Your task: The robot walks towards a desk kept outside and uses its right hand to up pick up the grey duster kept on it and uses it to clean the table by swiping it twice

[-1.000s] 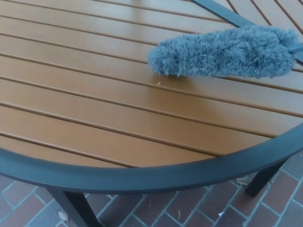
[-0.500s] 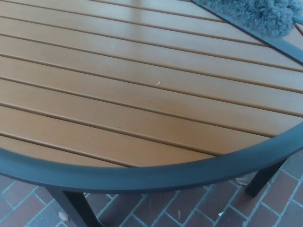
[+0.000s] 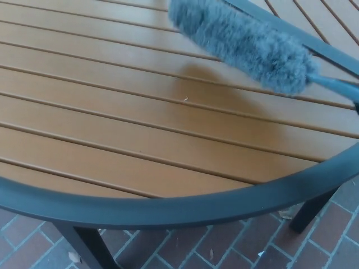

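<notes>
Grey duster over the slatted tabletop

No robot hand shows, so I cannot tell its grip. The grey duster (image 3: 244,42) is raised slantwise over the tabletop (image 3: 112,140) far right edge, fluffy tip toward the far side, blue handle (image 3: 336,85) running off right. No writing visible.

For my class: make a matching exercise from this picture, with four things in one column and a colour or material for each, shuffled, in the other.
Things:
1. Duster
2. Table slats
3. Table rim
4. Floor

Descriptions:
A. reddish brick
B. fluffy grey
C. brown wood look
D. dark, smooth, curved

Pairs: 1-B, 2-C, 3-D, 4-A
</notes>
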`<state>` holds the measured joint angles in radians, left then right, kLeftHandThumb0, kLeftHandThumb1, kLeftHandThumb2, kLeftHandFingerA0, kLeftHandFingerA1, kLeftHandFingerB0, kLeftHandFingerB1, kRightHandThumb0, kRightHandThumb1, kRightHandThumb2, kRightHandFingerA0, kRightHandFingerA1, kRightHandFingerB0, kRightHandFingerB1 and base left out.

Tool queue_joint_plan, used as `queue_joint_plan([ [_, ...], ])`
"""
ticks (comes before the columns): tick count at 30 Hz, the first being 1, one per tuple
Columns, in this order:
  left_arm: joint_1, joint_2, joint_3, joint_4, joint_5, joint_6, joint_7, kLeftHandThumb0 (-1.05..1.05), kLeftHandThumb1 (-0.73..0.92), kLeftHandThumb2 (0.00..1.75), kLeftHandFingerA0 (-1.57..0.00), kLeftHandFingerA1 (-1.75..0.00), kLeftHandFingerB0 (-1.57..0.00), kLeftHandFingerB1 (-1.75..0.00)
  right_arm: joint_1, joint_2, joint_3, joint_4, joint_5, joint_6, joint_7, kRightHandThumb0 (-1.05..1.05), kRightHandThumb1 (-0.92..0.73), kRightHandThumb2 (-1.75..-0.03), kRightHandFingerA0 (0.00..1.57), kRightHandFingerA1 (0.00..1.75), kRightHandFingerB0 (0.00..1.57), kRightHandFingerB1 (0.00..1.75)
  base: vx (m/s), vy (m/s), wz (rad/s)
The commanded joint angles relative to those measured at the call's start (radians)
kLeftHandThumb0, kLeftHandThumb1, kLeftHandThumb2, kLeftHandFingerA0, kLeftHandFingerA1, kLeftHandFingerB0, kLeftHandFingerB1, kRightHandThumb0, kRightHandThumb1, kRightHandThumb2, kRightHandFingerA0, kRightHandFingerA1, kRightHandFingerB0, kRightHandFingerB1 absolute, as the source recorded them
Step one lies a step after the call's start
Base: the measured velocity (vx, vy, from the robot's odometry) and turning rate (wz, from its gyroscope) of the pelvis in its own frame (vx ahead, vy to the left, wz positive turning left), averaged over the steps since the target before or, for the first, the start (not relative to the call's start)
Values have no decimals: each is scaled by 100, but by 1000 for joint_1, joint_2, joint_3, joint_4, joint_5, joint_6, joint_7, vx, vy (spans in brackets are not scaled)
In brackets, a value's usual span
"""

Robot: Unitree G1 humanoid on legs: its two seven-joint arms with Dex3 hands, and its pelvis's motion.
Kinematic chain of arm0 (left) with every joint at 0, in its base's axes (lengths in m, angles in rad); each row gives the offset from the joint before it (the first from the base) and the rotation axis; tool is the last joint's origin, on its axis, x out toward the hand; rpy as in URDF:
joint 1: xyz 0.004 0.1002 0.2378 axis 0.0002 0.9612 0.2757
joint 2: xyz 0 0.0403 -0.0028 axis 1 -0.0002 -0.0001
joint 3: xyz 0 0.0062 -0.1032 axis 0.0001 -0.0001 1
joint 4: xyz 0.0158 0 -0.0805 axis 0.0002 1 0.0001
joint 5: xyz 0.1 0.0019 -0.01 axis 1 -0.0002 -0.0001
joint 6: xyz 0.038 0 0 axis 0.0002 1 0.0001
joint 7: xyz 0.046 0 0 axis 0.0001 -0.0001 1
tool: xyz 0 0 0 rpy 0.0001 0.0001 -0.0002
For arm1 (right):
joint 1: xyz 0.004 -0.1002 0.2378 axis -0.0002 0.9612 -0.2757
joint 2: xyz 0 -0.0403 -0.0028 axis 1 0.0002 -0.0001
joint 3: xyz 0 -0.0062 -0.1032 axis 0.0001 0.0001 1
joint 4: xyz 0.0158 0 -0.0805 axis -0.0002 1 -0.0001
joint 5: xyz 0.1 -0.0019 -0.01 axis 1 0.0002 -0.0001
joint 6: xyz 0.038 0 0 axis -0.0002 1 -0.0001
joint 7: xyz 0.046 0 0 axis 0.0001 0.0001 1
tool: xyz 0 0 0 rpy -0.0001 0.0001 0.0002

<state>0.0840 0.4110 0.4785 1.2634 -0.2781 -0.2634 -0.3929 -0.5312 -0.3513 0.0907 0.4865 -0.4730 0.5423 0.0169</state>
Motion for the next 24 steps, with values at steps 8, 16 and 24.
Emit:
queue_joint_plan([
  [8,0,14,5,-6,-1,-35,-7,-69,40,77,-27,-46,-22,-40,104,-101,247,-35,-150,-217,-75,-32,-76,-77,94,162,83,123,0,0,0],
  [16,1,15,-2,-5,10,-48,3,-71,41,78,-31,-46,-24,-41,172,-142,316,-48,-181,-271,-98,-33,-77,-76,96,146,88,102,0,0,0],
  [24,-2,23,7,-2,1,-32,-14,-71,48,56,-31,-37,-27,-30,301,-166,354,-175,-191,-289,-42,-31,-74,-76,95,141,82,88,0,0,0],
])
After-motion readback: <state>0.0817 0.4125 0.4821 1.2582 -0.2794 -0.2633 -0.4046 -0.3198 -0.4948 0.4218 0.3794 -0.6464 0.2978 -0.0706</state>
